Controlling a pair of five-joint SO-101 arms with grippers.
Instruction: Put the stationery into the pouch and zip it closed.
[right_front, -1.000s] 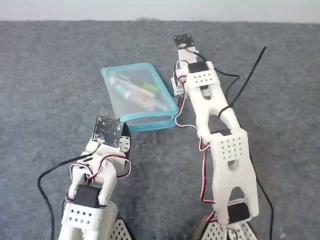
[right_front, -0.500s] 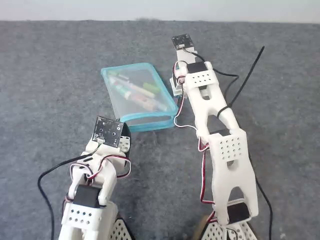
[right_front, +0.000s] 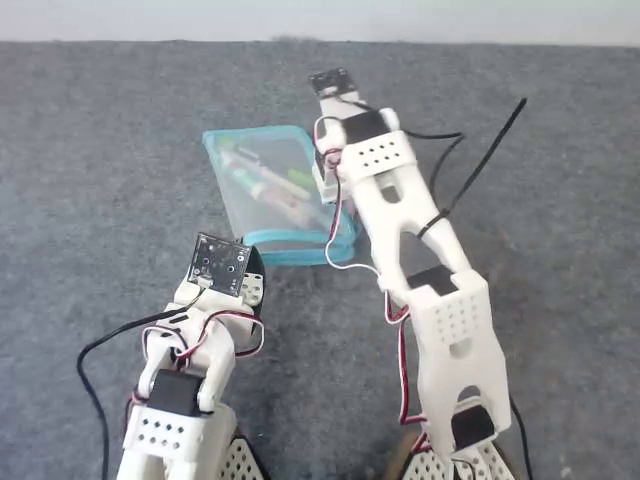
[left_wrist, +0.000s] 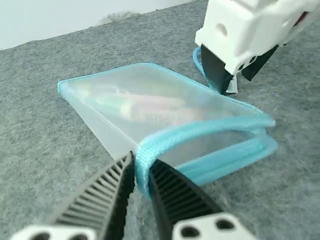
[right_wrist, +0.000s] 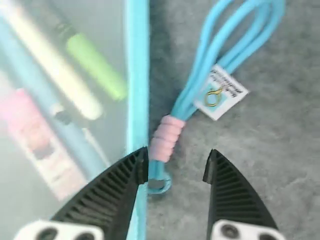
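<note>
From above, the clear, teal-edged pouch (right_front: 270, 205) lies on the grey worktop (right_front: 100, 150) holding stationery (right_front: 268, 185), the right arm overhanging one side; the left wrist view shows the left hand (left_wrist: 141, 172) clenched on its teal corner; the right wrist view shows the right hand (right_wrist: 175, 162) released, straddling the pink-beaded zip cord (right_wrist: 166, 137).

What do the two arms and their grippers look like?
The left arm and right arm are white plastic, with hole-dotted panels and black motors. Red, white and black cables run along them. The left gripper and right gripper have black ridged fingers.

Spread claw (right_wrist: 177, 156) astride zipper pull (right_wrist: 166, 136) beside pouch (right_wrist: 136, 75)
</note>
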